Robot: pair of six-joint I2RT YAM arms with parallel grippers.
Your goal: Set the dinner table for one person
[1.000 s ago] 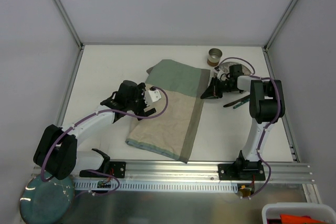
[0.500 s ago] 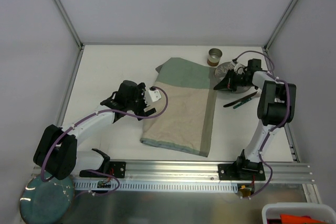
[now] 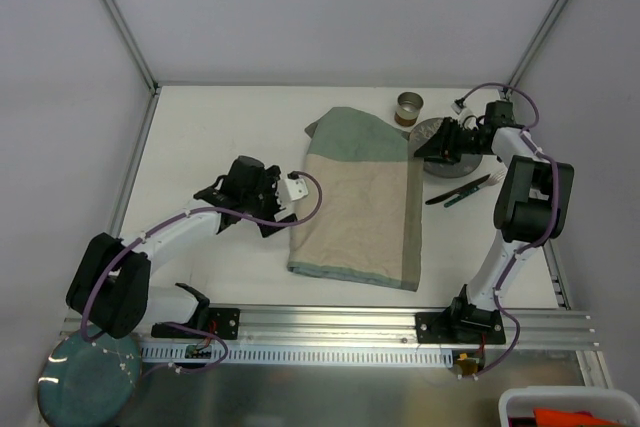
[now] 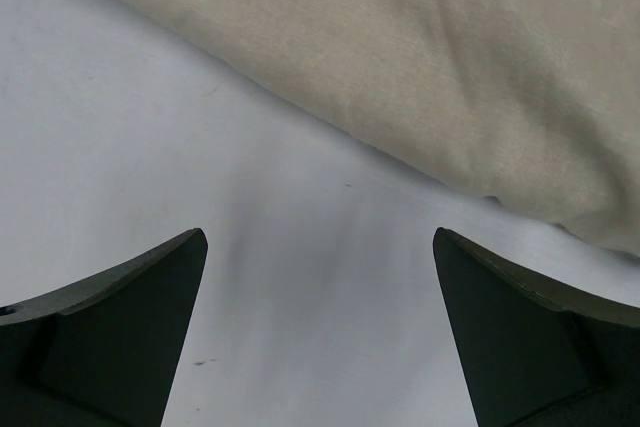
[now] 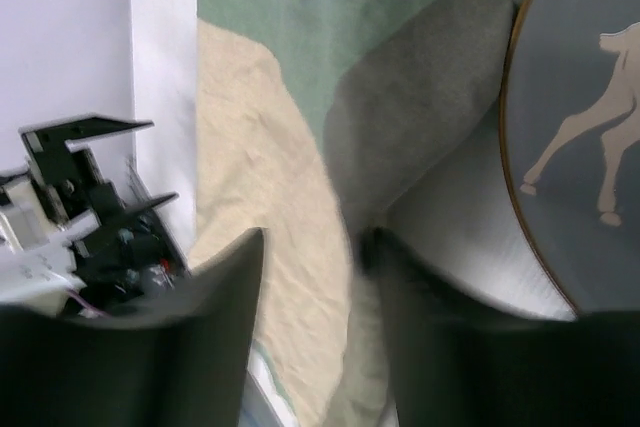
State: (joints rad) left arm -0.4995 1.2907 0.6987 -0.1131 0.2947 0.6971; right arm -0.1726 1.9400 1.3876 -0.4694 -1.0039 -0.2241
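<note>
The green-and-beige cloth mat lies flat in the middle of the white dinner table. My right gripper hovers at the mat's far right corner. In the right wrist view the right gripper is open, with the mat lying below the gap and not pinched. My left gripper sits low beside the mat's left edge. Seen from the left wrist, the left gripper is wide open over bare table, with the beige mat just beyond its fingertips.
A grey plate with a deer design lies at the back right, partly under my right arm. A small tin cup stands behind it. Dark-handled cutlery lies right of the mat. A teal plate sits off the table's near left.
The right gripper pulled the mat's far corner to the right, so the mat slid right and straightened. Its jaws then parted and let go of the cloth. The left arm barely moved.
</note>
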